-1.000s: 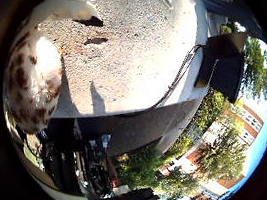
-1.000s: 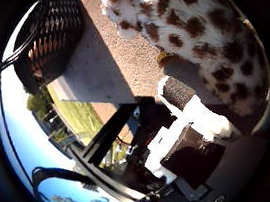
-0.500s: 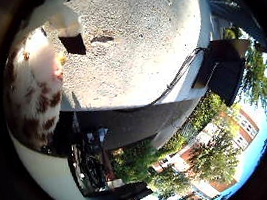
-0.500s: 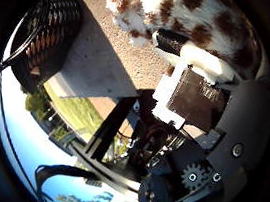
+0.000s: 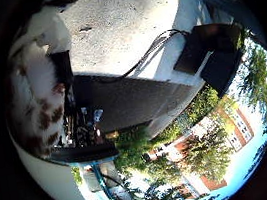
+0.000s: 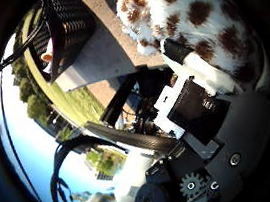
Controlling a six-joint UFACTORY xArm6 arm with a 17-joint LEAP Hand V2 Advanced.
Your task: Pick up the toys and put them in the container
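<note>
A white plush toy with brown spots (image 6: 196, 14) fills much of the right thumb side palm view, close against the palm. My right hand (image 6: 196, 90) has white and black fingers (image 6: 181, 56) curled onto it. The same toy (image 5: 33, 107) shows in the right little finger side palm view, with a finger (image 5: 57, 61) pressed on it. A black mesh container (image 6: 65, 30) stands on the pale grey surface (image 6: 108, 54), away from the toy.
The grey surface (image 5: 127, 20) ends at an edge with a black box (image 5: 217, 52) beside it. Black frame bars (image 6: 129, 132) lie under the hand. Trees, grass and buildings lie beyond.
The fingers have curled in over the spotted toy. Both views have tilted and the grey surface now looks farther off, so the hand has risen with the toy.
</note>
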